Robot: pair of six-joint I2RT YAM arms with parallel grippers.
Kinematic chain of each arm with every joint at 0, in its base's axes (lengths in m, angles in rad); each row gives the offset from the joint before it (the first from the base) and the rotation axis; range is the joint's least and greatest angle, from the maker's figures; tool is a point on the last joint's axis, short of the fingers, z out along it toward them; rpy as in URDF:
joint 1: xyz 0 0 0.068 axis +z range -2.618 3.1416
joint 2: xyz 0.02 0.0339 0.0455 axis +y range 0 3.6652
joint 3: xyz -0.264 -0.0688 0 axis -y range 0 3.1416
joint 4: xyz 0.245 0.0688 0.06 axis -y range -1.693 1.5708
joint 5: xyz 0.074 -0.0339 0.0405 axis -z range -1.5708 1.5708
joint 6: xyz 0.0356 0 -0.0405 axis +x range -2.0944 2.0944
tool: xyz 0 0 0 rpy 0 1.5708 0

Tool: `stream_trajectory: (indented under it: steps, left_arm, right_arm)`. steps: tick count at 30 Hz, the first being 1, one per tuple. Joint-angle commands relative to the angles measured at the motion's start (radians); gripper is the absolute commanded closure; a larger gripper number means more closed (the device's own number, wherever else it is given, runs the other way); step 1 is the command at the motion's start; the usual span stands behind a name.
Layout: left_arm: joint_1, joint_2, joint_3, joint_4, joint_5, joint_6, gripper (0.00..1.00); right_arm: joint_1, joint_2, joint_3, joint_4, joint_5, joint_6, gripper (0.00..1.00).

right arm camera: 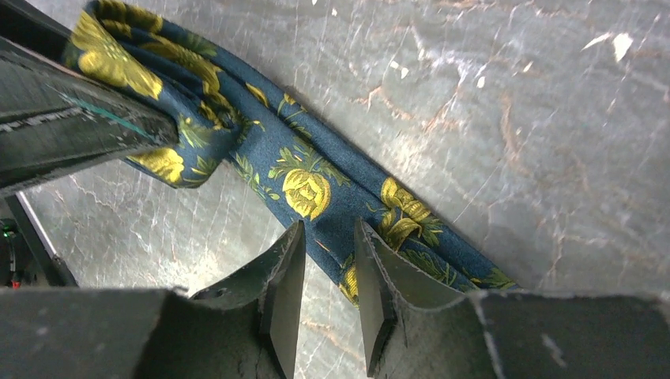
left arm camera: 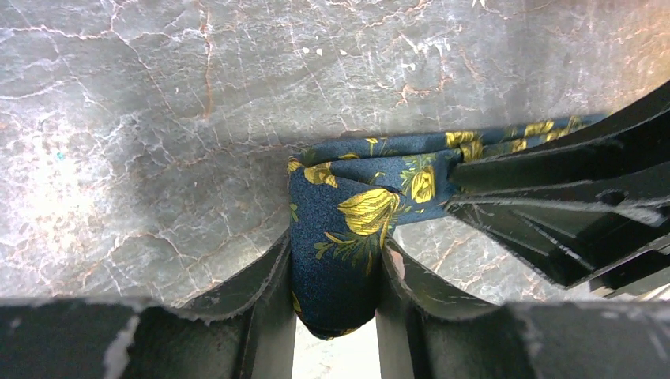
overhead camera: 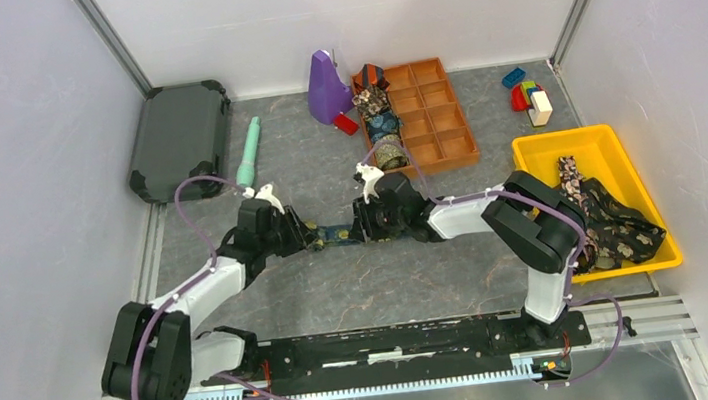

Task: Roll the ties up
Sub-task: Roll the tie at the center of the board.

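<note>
Over marbled tabletop [overhead camera: 390, 286], left tool [left arm camera: 336, 249] pinches tie [left arm camera: 351, 213].

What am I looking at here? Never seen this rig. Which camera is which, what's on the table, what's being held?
Two robot arms are bolted at the near edge of a table, each ending in a two-finger gripper. The wide picture comes from a fixed camera above and behind them. The two close-ups come from a camera on each wrist, looking past that arm's own fingers. On the table: an orange divider tray with rolled ties, a yellow bin with loose ties, toy blocks, a mint-green stick, a dark case and a purple object. The left gripper is clamped on a folded navy-gold tie. The right gripper straddles the same tie's flat strip; whether it pinches it isn't clear.
</note>
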Motion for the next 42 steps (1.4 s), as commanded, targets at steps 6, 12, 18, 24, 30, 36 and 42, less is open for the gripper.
stream_trajectory:
  steps: [6,12,18,24,30,36,42]
  left_arm:
    - [-0.023,-0.120,-0.014,-0.072,-0.127,-0.083,0.61]
    - [-0.057,-0.076,0.003,-0.081,-0.182,-0.046,0.60]
    - [-0.151,-0.029,0.081,-0.163,-0.341,-0.028,0.60]
    - [-0.288,0.028,0.209,-0.323,-0.575,-0.045,0.60]
    - [-0.335,0.085,0.263,-0.373,-0.640,-0.083,0.60]
    - [-0.352,0.104,0.291,-0.395,-0.696,-0.107,0.60]
    - [-0.374,0.135,0.323,-0.412,-0.757,-0.121,0.60]
  right_arm:
    - [0.052,-0.062,-0.053,-0.089,0.102,0.007,0.64]
    - [0.055,-0.089,0.044,-0.136,0.068,-0.033,0.64]
    - [0.055,-0.038,0.178,-0.134,-0.005,-0.056,0.65]
    - [0.054,0.070,0.249,-0.088,-0.067,-0.051,0.69]
    - [0.053,0.149,0.282,-0.083,-0.070,-0.071,0.71]
    - [0.049,0.178,0.249,-0.034,-0.092,-0.052,0.71]
    - [0.049,0.197,0.235,0.010,-0.129,-0.024,0.71]
